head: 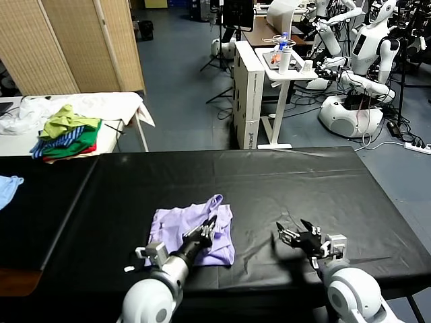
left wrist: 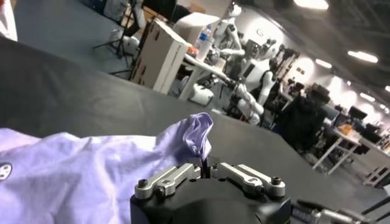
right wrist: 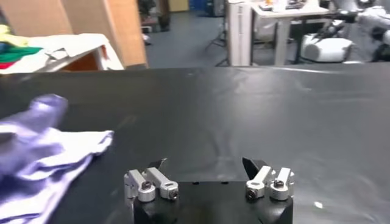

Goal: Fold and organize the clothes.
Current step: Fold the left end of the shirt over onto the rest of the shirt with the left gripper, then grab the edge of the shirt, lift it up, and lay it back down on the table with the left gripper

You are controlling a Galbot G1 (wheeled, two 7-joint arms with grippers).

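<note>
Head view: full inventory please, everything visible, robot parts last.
T-shirt: 1, pale lavender, folded into a rough square, near edge of the black table, left of centre.
Black table: 1, black cover, fills the foreground.
Clothes pile: 1, green, yellow, striped, on the white table far left.
Light blue cloth: 1, at the black table's left edge, partly cut off.
White table: 1, far left, behind the black one.
Folding screen: 1, tan, back left.
White desk: 1, back centre, with small items on top.
Other robots: several, white, back right.
Left tool: 1, shut on the T-shirt, over its right part.
Right tool: 1, open, over bare table right of the T-shirt.
</note>
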